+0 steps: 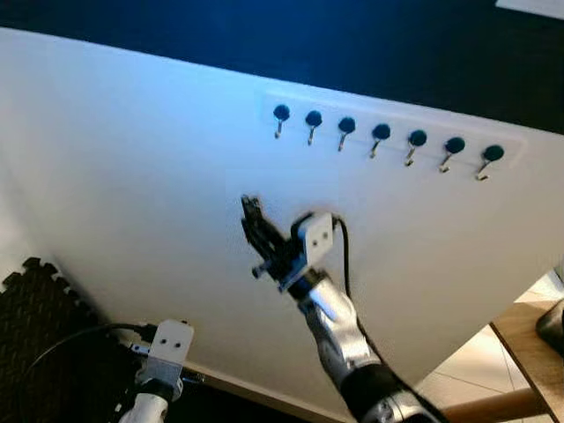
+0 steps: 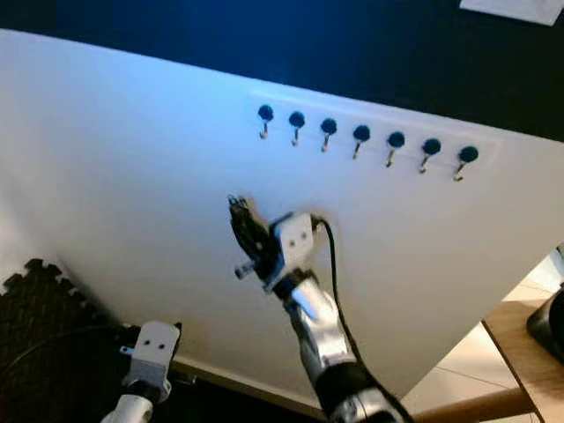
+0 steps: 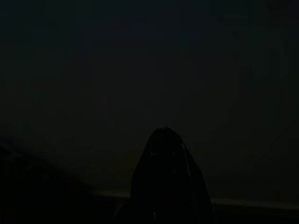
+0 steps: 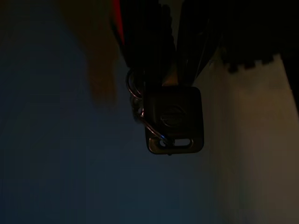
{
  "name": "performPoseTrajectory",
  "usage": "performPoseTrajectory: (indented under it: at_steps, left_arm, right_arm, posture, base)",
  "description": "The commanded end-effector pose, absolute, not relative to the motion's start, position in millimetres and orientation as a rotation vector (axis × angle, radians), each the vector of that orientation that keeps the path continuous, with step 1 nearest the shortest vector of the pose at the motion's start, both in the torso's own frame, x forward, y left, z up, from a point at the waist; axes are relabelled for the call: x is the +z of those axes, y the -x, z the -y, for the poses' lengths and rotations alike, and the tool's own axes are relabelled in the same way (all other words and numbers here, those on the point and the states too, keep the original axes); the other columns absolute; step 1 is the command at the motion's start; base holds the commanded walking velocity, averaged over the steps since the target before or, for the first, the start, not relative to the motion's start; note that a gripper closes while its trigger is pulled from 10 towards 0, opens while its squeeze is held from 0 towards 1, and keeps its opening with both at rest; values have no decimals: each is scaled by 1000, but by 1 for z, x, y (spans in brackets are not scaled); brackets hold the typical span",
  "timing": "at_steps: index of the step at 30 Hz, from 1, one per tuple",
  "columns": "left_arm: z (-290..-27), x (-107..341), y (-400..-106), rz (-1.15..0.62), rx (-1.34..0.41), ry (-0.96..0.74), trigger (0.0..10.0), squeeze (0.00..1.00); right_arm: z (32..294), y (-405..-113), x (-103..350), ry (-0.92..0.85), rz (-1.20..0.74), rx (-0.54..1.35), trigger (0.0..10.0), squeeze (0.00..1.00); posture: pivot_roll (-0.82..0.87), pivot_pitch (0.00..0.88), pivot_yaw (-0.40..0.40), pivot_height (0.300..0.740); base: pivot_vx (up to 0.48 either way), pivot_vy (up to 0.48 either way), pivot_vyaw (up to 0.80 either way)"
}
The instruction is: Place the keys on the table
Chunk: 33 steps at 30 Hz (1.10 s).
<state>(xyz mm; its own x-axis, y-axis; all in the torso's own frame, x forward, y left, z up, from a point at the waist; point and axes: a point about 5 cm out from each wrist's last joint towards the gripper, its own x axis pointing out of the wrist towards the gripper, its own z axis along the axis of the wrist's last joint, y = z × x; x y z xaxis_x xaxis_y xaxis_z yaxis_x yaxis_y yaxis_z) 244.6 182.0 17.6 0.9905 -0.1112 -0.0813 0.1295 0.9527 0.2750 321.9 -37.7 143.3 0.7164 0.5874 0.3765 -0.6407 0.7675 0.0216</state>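
My right gripper (image 1: pixel 253 214) is raised in front of a white wall, well below a row of several black-knobbed hooks (image 1: pixel 381 135). It is shut on the keys: in the right wrist view a square black key head (image 4: pixel 175 119) on a metal ring (image 4: pixel 135 95) sticks out from between the black fingers (image 4: pixel 145 42). The hooks on the wall carry nothing. My left arm (image 1: pixel 163 352) hangs low at the bottom left; its wrist view is nearly black, with only the dark shape of its fingers (image 3: pixel 166 182).
A wooden table corner (image 1: pixel 533 348) shows at the lower right, with a dark object (image 1: pixel 553 324) on its edge. Black foam floor mats (image 1: pixel 35 326) lie at the lower left. Pale floor tiles (image 1: pixel 471 366) run beside the table.
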Motion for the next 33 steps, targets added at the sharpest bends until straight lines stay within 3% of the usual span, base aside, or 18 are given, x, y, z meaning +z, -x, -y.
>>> performPoseTrajectory:
  at_steps: [1, 6, 9, 12, 19, 24, 27, 33]
  left_arm:
    - [-186, 0, -235, -176, -125, -299, 10000, 0]
    - [-196, -21, -225, -326, -74, -293, 10000, 0]
    - [-197, -22, -225, -333, -71, -291, 10000, 0]
    - [-201, -36, -217, -460, -39, -214, 10000, 0]
    - [-200, -49, -211, -575, -70, -259, 10000, 0]
    - [-199, -54, -209, -605, 9, -93, 10000, 0]
    - [-201, -55, -209, -627, 16, -156, 10000, 0]
    - [-201, -57, -205, -635, 21, -122, 10000, 0]
  right_arm:
    - [46, -317, 113, -121, 222, 658, 10000, 0]
    - [100, -286, 25, 2, -129, 511, 10000, 0]
    - [105, -282, 18, 3, -163, 488, 10000, 0]
    - [142, -253, -23, -4, -404, 302, 10000, 0]
    - [169, -231, -45, -60, -550, 103, 10000, 0]
    - [191, -217, -56, -77, -631, -21, 10000, 0]
    - [195, -215, -57, -87, -638, -44, 10000, 0]
    - [198, -204, -65, -25, -711, -49, 10000, 0]
  posture:
    - [115, 65, -101, 740]
    - [114, 62, -99, 740]
    - [114, 62, -99, 740]
    - [109, 63, -86, 740]
    - [104, 57, -77, 740]
    - [95, 51, -75, 740]
    - [93, 54, -75, 740]
    - [92, 49, -83, 740]
  base:
    - [0, 0, 0]
    - [0, 0, 0]
    - [0, 0, 0]
    - [0, 0, 0]
    - [0, 0, 0]
    - [0, 0, 0]
    - [0, 0, 0]
    - [0, 0, 0]
